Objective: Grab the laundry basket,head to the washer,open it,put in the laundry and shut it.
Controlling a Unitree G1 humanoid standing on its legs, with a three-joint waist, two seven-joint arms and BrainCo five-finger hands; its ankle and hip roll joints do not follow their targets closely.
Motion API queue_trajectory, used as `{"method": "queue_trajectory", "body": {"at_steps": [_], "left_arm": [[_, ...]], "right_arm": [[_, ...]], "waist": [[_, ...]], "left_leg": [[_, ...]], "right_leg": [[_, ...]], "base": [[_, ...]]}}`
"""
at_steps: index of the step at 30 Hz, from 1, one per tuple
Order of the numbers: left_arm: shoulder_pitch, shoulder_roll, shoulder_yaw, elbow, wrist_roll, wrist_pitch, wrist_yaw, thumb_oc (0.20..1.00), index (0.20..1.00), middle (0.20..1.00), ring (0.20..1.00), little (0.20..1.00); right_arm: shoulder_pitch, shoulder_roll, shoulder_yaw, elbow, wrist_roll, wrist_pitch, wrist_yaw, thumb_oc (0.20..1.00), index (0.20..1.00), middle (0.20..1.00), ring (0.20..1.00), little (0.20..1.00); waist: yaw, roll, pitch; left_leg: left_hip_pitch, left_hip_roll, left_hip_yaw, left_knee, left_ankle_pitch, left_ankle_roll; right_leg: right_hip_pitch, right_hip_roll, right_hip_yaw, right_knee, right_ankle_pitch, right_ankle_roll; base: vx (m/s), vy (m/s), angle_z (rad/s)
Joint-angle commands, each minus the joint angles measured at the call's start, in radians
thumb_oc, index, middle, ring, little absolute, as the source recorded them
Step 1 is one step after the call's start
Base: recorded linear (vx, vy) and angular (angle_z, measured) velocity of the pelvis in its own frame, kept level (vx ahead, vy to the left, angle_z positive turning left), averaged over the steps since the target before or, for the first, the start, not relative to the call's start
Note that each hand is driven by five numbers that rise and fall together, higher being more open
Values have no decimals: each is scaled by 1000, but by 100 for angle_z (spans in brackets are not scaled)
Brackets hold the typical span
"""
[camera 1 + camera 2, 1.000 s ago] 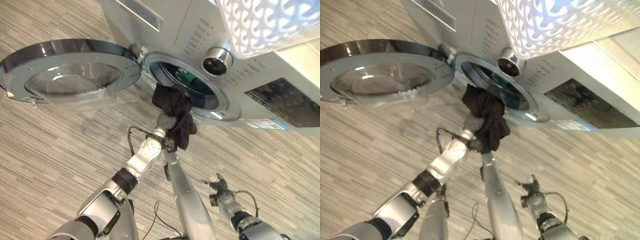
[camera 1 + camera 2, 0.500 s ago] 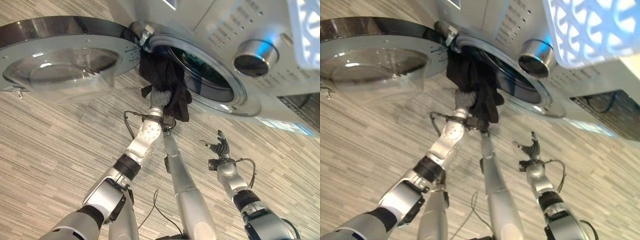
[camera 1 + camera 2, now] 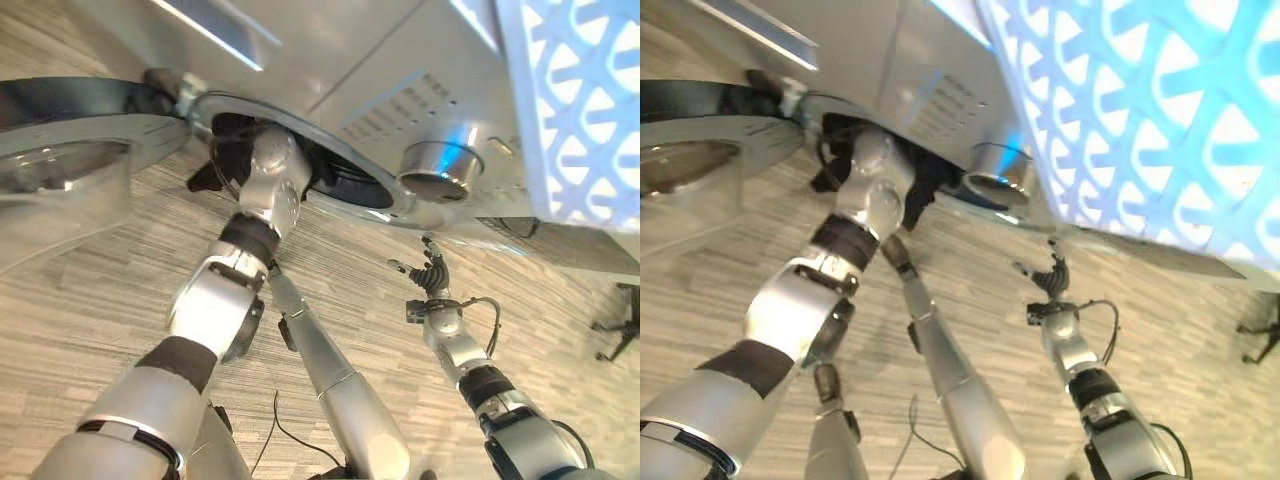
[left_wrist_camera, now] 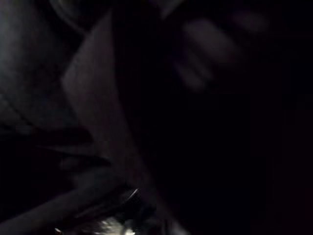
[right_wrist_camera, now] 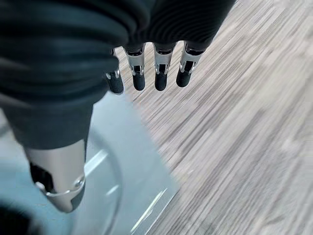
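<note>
Inside the round drum opening of the silver front-loading washer (image 3: 330, 80) the left hand is buried with the dark crumpled laundry (image 3: 225, 160), its grip impossible to read; the right hand (image 3: 430, 272) hovers below, fingers relaxed; the glass-windowed door (image 3: 60, 160) stands open; the white lattice basket (image 3: 1140, 110) sits near.

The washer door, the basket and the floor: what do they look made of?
The round open washer door looks like a clear glass or plastic bowl in a shiny silver ring: it mirrors the light. The white lattice laundry basket looks like moulded plastic with regular cut-outs. The grey striped floor looks like matt wood-pattern laminate or vinyl.
</note>
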Motion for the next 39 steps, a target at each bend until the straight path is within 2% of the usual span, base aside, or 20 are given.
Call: {"method": "queue_trajectory", "body": {"at_steps": [1, 6, 7, 9, 10, 11, 12, 13, 14, 16, 17, 18, 20, 22, 25, 27, 28, 29, 31, 39], "left_arm": [[-245, -18, 38, -48, -50, -138, -36, 200, 200, 200, 200, 200], [-300, -81, 64, -149, -126, -225, -43, 200, 200, 200, 200, 200], [-300, -116, 83, -263, -183, -292, -54, 200, 200, 200, 200, 200], [-284, -163, 106, -358, -232, -349, -54, 200, 200, 200, 200, 200], [-274, -183, 117, -388, -255, -366, -55, 200, 200, 200, 200, 200], [-259, -202, 120, -408, -271, -375, -54, 200, 200, 200, 200, 200], [-258, -201, 119, -408, -271, -375, -54, 200, 200, 200, 200, 200], [-219, -222, 117, -431, -266, -368, -45, 200, 200, 200, 200, 200], [-218, -222, 115, -432, -265, -367, -43, 200, 200, 200, 200, 200], [-190, -220, 88, -358, -231, -292, -33, 200, 200, 200, 200, 200], [-174, -200, 57, -303, -184, -231, -46, 200, 200, 200, 200, 200], [-162, -170, 16, -243, -119, -160, -61, 1000, 1000, 1000, 1000, 1000], [-187, -82, -128, 55, 79, 58, -196, 1000, 1000, 1000, 1000, 1000], [-256, -22, -247, 190, 270, 125, -214, 1000, 1000, 1000, 1000, 1000], [-363, 21, -460, 309, 667, 229, -264, 1000, 1000, 1000, 1000, 1000], [-411, 38, -602, 340, 922, 263, -282, 1000, 1000, 1000, 1000, 1000], [-412, 39, -648, 328, 1007, 271, -289, 1000, 1000, 1000, 1000, 1000], [-412, 39, -648, 328, 1007, 271, -289, 1000, 1000, 1000, 1000, 1000], [-389, 35, -741, 243, 1194, 288, -322, 1000, 1000, 1000, 1000, 1000], [-287, -18, -731, 67, 1397, 331, -329, 1000, 1000, 1000, 1000, 1000]], "right_arm": [[81, 12, 7, 61, 56, -12, 8, 1000, 1000, 1000, 1000, 1000], [129, -23, -19, 57, 62, -2, 24, 1000, 1000, 1000, 1000, 1000], [148, -40, -15, 26, 43, 6, 33, 1000, 1000, 1000, 1000, 1000], [166, -46, -19, 11, 32, 15, 36, 1000, 1000, 1000, 1000, 1000], [167, -48, -19, 9, 27, 21, 36, 1000, 1000, 1000, 1000, 1000], [173, -49, -18, -4, 23, 27, 41, 1000, 1000, 1000, 1000, 1000], [173, -48, -18, -3, 23, 27, 41, 1000, 1000, 1000, 1000, 1000], [184, -47, -11, -18, 4, 40, 51, 1000, 1000, 1000, 1000, 1000], [184, -46, -11, -18, 4, 40, 51, 1000, 1000, 1000, 1000, 1000], [192, -50, -19, -13, 7, 48, 60, 1000, 1000, 1000, 1000, 1000], [198, -52, -27, -9, 8, 49, 63, 1000, 1000, 1000, 1000, 1000], [203, -64, -38, -15, 7, 51, 71, 1000, 1000, 1000, 1000, 1000], [197, -99, -74, 7, 18, 52, 102, 1000, 1000, 1000, 1000, 1000], [173, -136, -89, 22, 23, 55, 124, 1000, 1000, 1000, 1000, 1000], [154, -181, -116, 38, 13, 40, 146, 1000, 1000, 1000, 1000, 1000], [138, -193, -116, 56, 3, 33, 158, 1000, 1000, 1000, 1000, 1000], [132, -193, -112, 62, 0, 32, 163, 1000, 1000, 1000, 1000, 1000], [132, -193, -112, 62, 0, 32, 163, 1000, 1000, 1000, 1000, 1000], [122, -191, -83, 77, -12, 37, 175, 1000, 1000, 1000, 1000, 1000], [121, -179, -43, 177, 2, 64, 177, 1000, 1000, 1000, 1000, 1000]], "waist": [[-33, 49, -92], [-46, 65, -114], [-52, 68, -123], [-46, 68, -133], [-39, 78, -137], [-39, 72, -139], [-33, 79, -141], [-34, 72, -149], [-28, 79, -151], [-26, 81, -156], [-19, 93, -160], [-17, 100, -159], [-16, 116, -156], [-6, 135, -146], [7, 154, -129], [13, 160, -125], [18, 161, -125], [18, 161, -125], [33, 175, -128], [80, 204, -138]], "left_leg": [[296, 161, -2, -184, -26, 19], [373, 165, 24, -238, -14, 8], [395, 159, 33, -249, -16, 6], [419, 155, 39, -264, -13, 4], [434, 151, 44, -267, -26, 20], [436, 154, 44, -273, -13, 3], [443, 150, 46, -272, -25, 20], [450, 154, 50, -282, -10, 0], [457, 151, 53, -282, -23, 17], [467, 146, 53, -289, -2, -2], [484, 140, 57, -293, -11, 15], [483, 136, 54, -293, -7, 14], [487, 131, 41, -295, 19, -1], [485, 127, 30, -289, 27, 1], [479, 122, 14, -278, 32, 8], [469, 117, 11, -274, 37, 9], [466, 113, 11, -274, 38, 10], [466, 113, 11, -274, 38, 10], [461, 106, 11, -287, 55, 12], [449, 89, 5, -327, 128, 9]], "right_leg": [[-233, -137, 36, 110, -30, 185], [-224, -137, 34, 95, -15, 185], [-217, -140, 31, 80, -4, 185], [-207, -145, 25, 64, 4, 185], [-201, -149, 17, 64, -15, 185], [-199, -147, 22, 55, 9, 185], [-196, -150, 16, 59, -13, 185], [-186, -152, 18, 51, 14, 185], [-182, -155, 11, 55, -8, 185], [-158, -170, 12, 41, 21, 185], [-139, -180, 5, 39, 2, 185], [-125, -188, 7, 32, 7, 185], [-104, -212, 12, 5, 41, 185], [-90, -232, 16, -3, 44, 185], [-81, -248, 19, -3, 43, 185], [-81, -256, 13, 2, 41, 185], [-78, -259, 10, 4, 38, 185], [-78, -259, 10, 4, 38, 185], [-75, -266, -2, 19, 22, 185], [-6, -304, -43, 42, -16, 185]], "base": [[72, 29, -19], [53, 21, -14], [42, 16, -14], [50, 39, -25], [9, 9, -21], [41, 86, -3], [-35, -52, 9], [34, 84, 19], [-10, 28, 11], [-7, 43, -8], [2, 56, -9], [2, 63, -2], [-33, 13, 12], [-8, 67, 34], [-22, 41, 47], [-30, 20, 12], [-15, 15, 18], [-9, 1, 12], [0, 0, 0], [0, -32, 6]]}}
